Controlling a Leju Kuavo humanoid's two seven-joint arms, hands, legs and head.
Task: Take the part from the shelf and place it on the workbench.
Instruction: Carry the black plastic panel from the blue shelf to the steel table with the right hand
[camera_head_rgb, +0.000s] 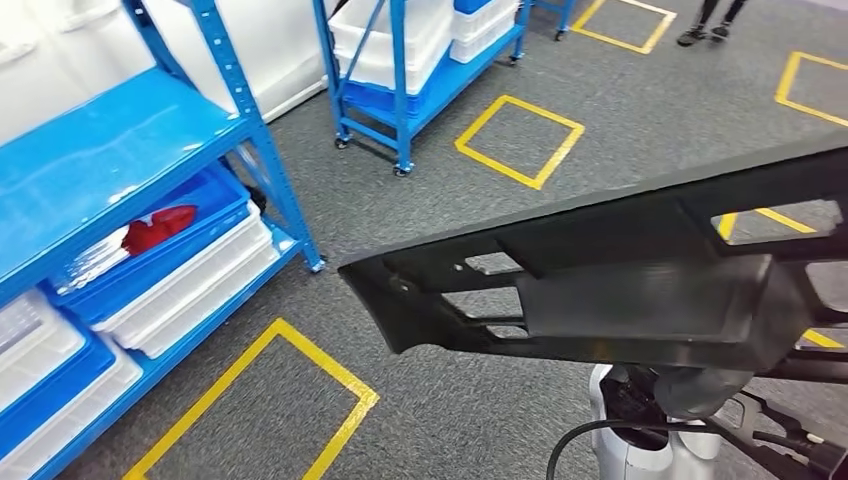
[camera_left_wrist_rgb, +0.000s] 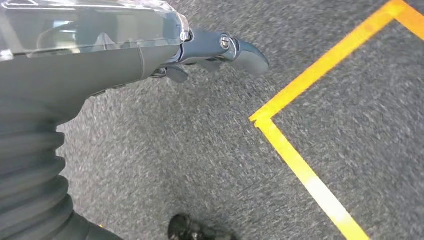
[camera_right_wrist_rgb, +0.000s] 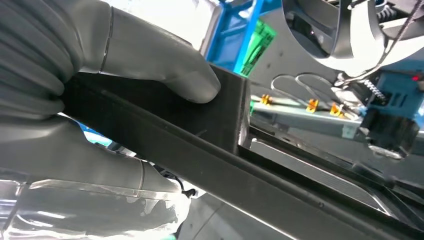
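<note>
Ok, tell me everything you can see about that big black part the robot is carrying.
The black part is a long, matte, plastic-looking panel with rectangular cut-outs, small holes and a raised flat section in its middle. It is held off the floor, roughly level, stretching from mid-picture to the head view's right edge, over grey carpet marked with yellow tape squares. In the right wrist view the right hand grips one of its bars, thumb pressed on one face. The left hand does not touch it.

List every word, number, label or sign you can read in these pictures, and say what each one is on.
None can be read.
The black part, the blue shelves and the white bins show no print.
The yellow floor squares are plain lines, with no writing.
</note>
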